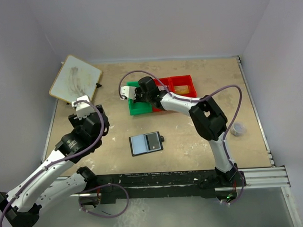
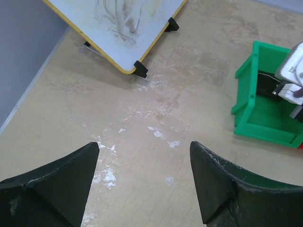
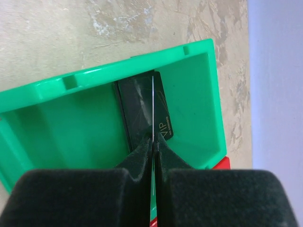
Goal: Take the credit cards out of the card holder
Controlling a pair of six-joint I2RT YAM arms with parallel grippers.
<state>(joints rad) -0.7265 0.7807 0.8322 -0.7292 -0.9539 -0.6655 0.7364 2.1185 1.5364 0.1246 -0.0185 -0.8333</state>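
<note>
The card holder [image 1: 146, 143] lies open on the table between the arms, pale grey-blue on its left half and dark on its right. My right gripper [image 1: 134, 96] hangs over the green bin [image 3: 57, 127], shut on a credit card [image 3: 153, 104] held edge-on, so it shows only as a thin pale line. Another black credit card [image 3: 142, 101], marked VIP, lies flat in the bin below it. My left gripper [image 2: 144, 151] is open and empty above bare table, left of the green bin [image 2: 265, 123]; it also shows in the top view [image 1: 83, 107].
A red bin [image 1: 183, 87] adjoins the green bin on its right. A white board with a yellow rim [image 1: 74, 78] lies at the back left, also in the left wrist view [image 2: 118, 28]. A small grey object [image 1: 237, 129] sits at the right.
</note>
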